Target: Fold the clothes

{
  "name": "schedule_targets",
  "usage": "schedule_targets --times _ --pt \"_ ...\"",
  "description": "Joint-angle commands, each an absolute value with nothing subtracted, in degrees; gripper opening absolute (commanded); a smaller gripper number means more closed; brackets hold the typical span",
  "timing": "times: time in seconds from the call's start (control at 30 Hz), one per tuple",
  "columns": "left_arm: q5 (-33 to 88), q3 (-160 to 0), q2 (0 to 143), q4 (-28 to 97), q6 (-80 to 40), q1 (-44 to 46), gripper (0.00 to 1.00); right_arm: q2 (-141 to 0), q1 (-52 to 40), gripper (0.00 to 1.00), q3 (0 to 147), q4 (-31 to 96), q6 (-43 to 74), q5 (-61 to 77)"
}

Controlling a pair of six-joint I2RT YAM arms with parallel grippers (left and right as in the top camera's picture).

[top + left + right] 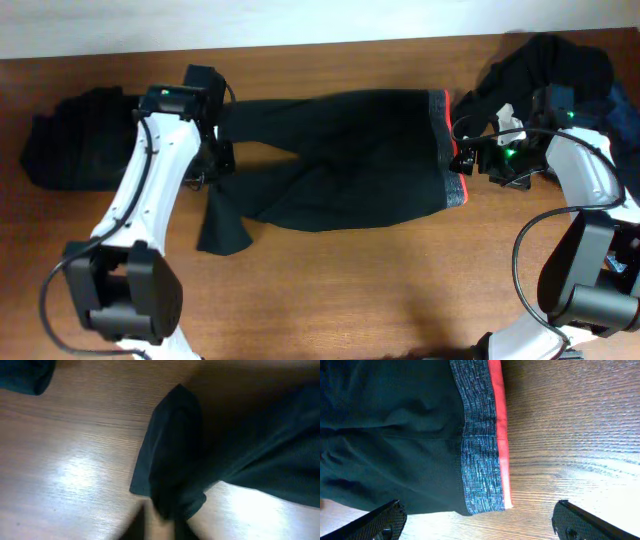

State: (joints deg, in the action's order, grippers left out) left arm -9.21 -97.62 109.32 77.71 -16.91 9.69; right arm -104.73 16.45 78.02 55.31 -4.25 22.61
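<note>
The long black trousers (pixel 340 160) lie across the table with the legs pointing left. Their grey waistband (pixel 456 190) with its red-orange lining is at the right. My left gripper (pixel 214 152) is over the lower leg near its hem. In the left wrist view its blurred fingers (pixel 164 527) look pinched on the bunched leg (pixel 175 455), whose end lies on the wood. My right gripper (pixel 464 160) is open at the waistband. In the right wrist view its wide-spread fingers (pixel 487 522) straddle the waistband corner (pixel 482 470) without touching it.
A heap of dark clothes (pixel 545 60) lies at the back right, with blue denim (pixel 622 105) at the table's right edge, close behind the right arm. A black garment (pixel 75 135) lies at the far left. Bare wood table (pixel 360 290) runs along the front.
</note>
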Motion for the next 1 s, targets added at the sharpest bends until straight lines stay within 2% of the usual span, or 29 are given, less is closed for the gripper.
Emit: schedule_targets --times 0.0,0.03,0.3,0.47,0.6,0.83,0.97 --pt "-16.08 -98.24 112.66 77.32 -20.25 9.21 0.95 -104.62 16.14 0.98 78.94 55.33 -4.05 23.31" --pt "-16.34 -98.24 113.25 77.1 -20.36 9.13 0.99 -104.64 16.14 0.99 78.94 55.31 -4.08 23.31" --pt "-15.7 -99.37 112.49 80.64 -20.99 11.88 0.99 -104.64 16.14 0.99 78.94 55.11 -4.08 23.33" --pt "-17.45 -97.84 112.51 79.22 -15.73 24.51 0.99 -104.62 16.14 0.99 78.94 54.87 -4.08 23.33" --pt "-19.4 -93.6 112.51 79.26 -16.67 29.43 0.98 -104.64 16.14 0.99 78.94 54.87 -4.23 23.33" --pt "-19.92 -82.13 112.49 73.38 -18.44 30.35 0.93 -104.64 16.14 0.99 78.94 54.85 -4.27 23.33" --pt "-22.41 -77.89 112.51 69.6 -19.57 30.35 0.92 -104.64 16.14 0.99 78.94 54.85 -4.25 23.33"
